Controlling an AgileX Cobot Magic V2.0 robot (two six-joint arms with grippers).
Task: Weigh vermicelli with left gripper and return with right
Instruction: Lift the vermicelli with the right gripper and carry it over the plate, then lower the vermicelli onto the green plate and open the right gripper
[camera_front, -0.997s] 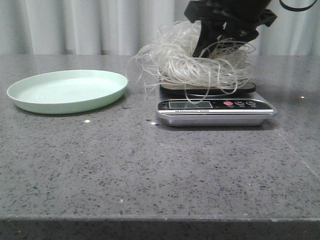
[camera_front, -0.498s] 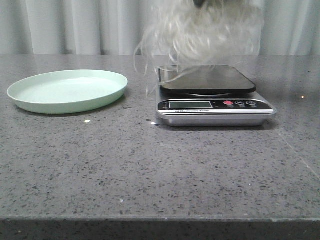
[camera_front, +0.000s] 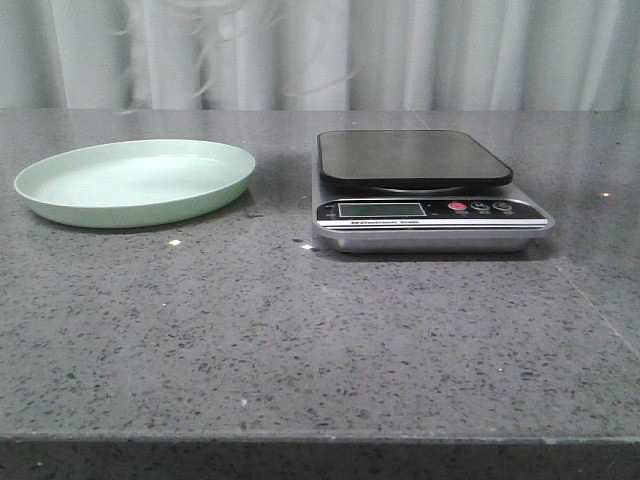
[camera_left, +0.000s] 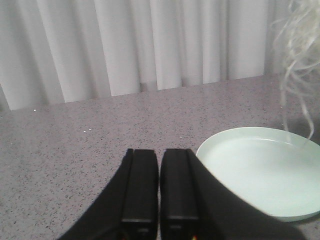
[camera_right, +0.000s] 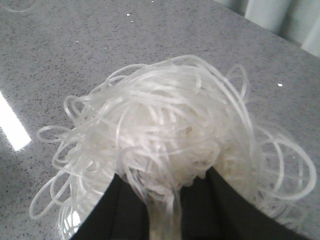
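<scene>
1. You are in the return step: the vermicelli (camera_right: 165, 150) is off the scale (camera_front: 430, 195) and in the air, clamped in the right hand (camera_right: 165, 210), whose black fingers close on the bundle from both sides in the right wrist view.
2. In the front view only a few blurred strands show at the top edge, above the plate (camera_front: 135, 182). The left wrist view shows loops hanging near the plate's far rim, not touching it as far as can be told.
3. The scale platform is bare, so the weighing looks done. The display is too small to read.
4. Your left hand (camera_left: 159, 200) is empty, fingers pressed together, held back to the left, out of the front view.
5. Next, judge the bundle centred over the plate before lowering; the mound spreads about as wide as the plate, so off-centre loops would drape over the rim.
6. Lower until the strands rest in the plate, then part the fingers. Springy loops may cling to them, so lift away slowly.
</scene>
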